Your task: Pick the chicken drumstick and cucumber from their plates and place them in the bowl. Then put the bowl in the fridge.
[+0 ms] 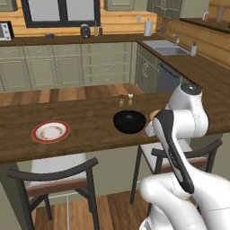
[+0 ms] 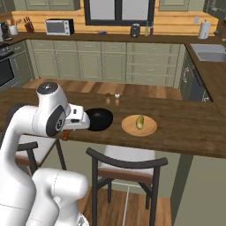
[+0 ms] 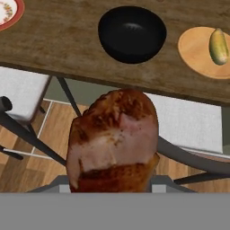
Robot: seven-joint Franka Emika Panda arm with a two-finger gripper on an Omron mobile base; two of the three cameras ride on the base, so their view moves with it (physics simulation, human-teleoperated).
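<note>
The claw grips the chicken drumstick [image 3: 114, 141], greasy and slippery-looking, best held mid-body; the bowl [image 3: 132, 32] waits at twelve o'clock

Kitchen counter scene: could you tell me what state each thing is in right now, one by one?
chicken drumstick: held in the gripper, off the counter, above the stools.
bowl: upright on the counter, empty.
cucumber: lying on the orange plate.
red-rimmed plate: on the counter, nothing on it.
gripper: closed on the drumstick, in front of the counter edge.
</note>
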